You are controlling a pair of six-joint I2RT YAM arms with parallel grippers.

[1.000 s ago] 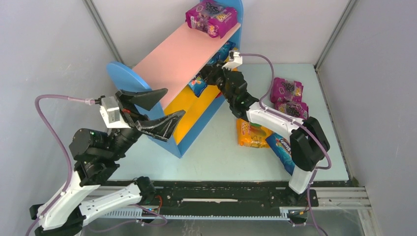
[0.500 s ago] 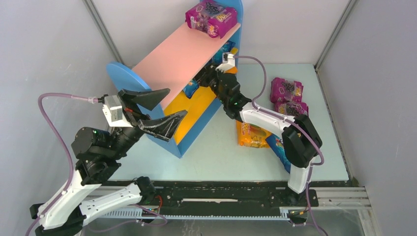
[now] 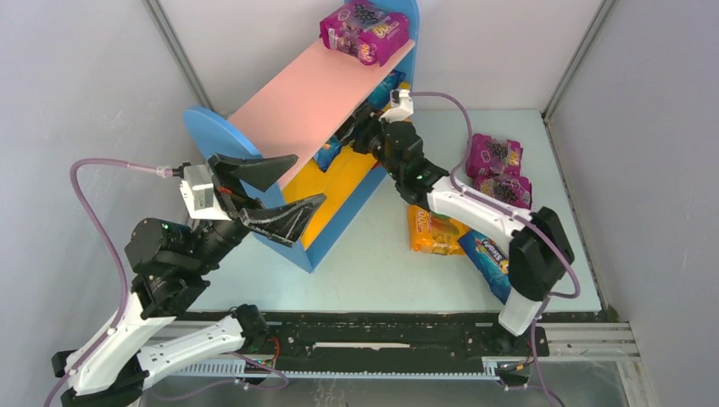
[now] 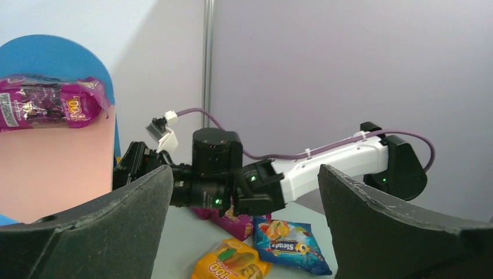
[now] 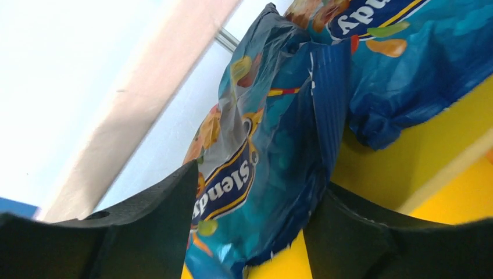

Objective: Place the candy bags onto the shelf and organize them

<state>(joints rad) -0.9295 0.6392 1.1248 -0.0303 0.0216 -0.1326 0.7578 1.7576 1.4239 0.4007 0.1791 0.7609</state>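
- While the left gripper (image 3: 309, 178) hangs by the near end of the shelf (image 3: 297, 110), its jaws are spread wide and hold nothing; idle at this step.
- Table (image 3: 381, 254): pale blue-green, matt, flat. Unshelved stock lies on its right half: an orange bag (image 3: 432, 233) touching a blue bag (image 3: 490, 259), both partly under the right arm, and farther back two purple bags (image 3: 493, 155), one overlapping the other.
- Right gripper (image 5: 258, 180) reaches in under the pink top board, over a yellow board (image 5: 378, 174).
- A blue candy bag (image 5: 273, 145) stands on edge between its fingers, bottom corner at the yellow board. Foil meets both pads. Cannot tell whether it is pinched or already let go.
- A second blue bag (image 5: 418, 70) lies deeper on the same board, just behind the first.
- Step, as judged: setting a blue bag on the tier below the top, alongside its like.
- Next move calls for: jaws fully clear of the foil, then a straight pull-out away from the shelf, low enough to miss the pink board. Risk: the glossy bag stands on edge and may topple or drag out with a pad.
- Remaining, as judged: four bags on the table.
- Far end of the pink top: purple grape bags (image 3: 366, 30), stacked against the blue end panel.
- Room: plain grey wall panels (image 3: 85, 85) close in three sides; even light.
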